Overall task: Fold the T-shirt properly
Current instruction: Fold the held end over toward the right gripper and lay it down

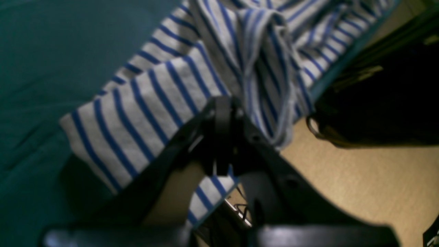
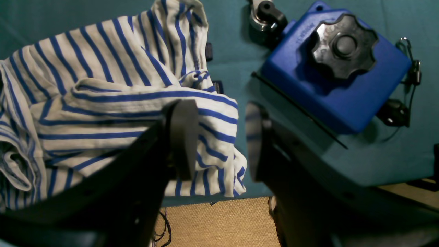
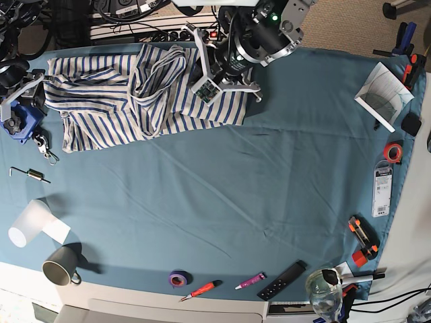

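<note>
A white T-shirt (image 3: 135, 97) with thin blue stripes lies crumpled and bunched along the far edge of a table covered by a teal cloth (image 3: 222, 202), spread from the far left corner toward the middle. Seen from the base camera, the left arm reaches down from the far side over the shirt's right end, and its left gripper (image 1: 224, 113) has its dark jaws drawn together, empty, above the striped fabric near the table edge; a hanging loop of the shirt droops just beside it over the tan floor (image 1: 360, 185). The right gripper (image 2: 219, 140) sits at the far left corner of the table, its two dark fingers standing apart with nothing between them, one finger over the shirt's edge and the other over bare teal cloth. Just beside it a blue clamp block (image 2: 336, 72) with a black knob is fixed to the table. Along the near edge lie a grey mug (image 3: 59, 270), a clear plastic cup (image 3: 30, 223) tipped on its side, a roll of purple tape (image 3: 178, 278), a red pen (image 3: 200, 290), a pink marker (image 3: 250, 280) and a black remote (image 3: 283, 280). At the right edge sit a roll of orange tape (image 3: 393, 151) and an orange clamp (image 3: 363, 239).
</note>
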Available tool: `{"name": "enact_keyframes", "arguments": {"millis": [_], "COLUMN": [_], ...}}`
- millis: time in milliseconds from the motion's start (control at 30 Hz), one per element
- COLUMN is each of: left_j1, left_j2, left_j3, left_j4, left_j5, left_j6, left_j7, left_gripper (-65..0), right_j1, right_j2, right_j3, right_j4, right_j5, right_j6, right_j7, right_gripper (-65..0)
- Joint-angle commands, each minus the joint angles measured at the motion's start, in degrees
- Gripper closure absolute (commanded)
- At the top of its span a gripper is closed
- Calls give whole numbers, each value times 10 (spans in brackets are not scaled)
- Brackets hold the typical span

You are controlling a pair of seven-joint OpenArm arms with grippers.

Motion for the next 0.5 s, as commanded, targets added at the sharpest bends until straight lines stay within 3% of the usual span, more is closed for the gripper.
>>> {"name": "enact_keyframes", "arguments": {"millis": [0, 167, 467], "left_j1": [-1, -1, -11], "left_j2": [5, 5, 18], "left_j3": [2, 2, 2], "left_j4": [-4, -52, -95], "left_j5": [-6, -6, -6], "left_j6": [-2, -21, -22], "left_j7": [-14, -37, -50], "left_gripper": [0, 0, 0], "right_j1": [2, 2, 2], "right_j2": [12, 12, 12], "right_j3": [4, 4, 4], "right_j4": [7, 7, 7], "right_j5": [6, 6, 12], "right_j6": [1, 1, 1], "right_j7": [13, 13, 12], "right_gripper": [-232, -232, -232]}}
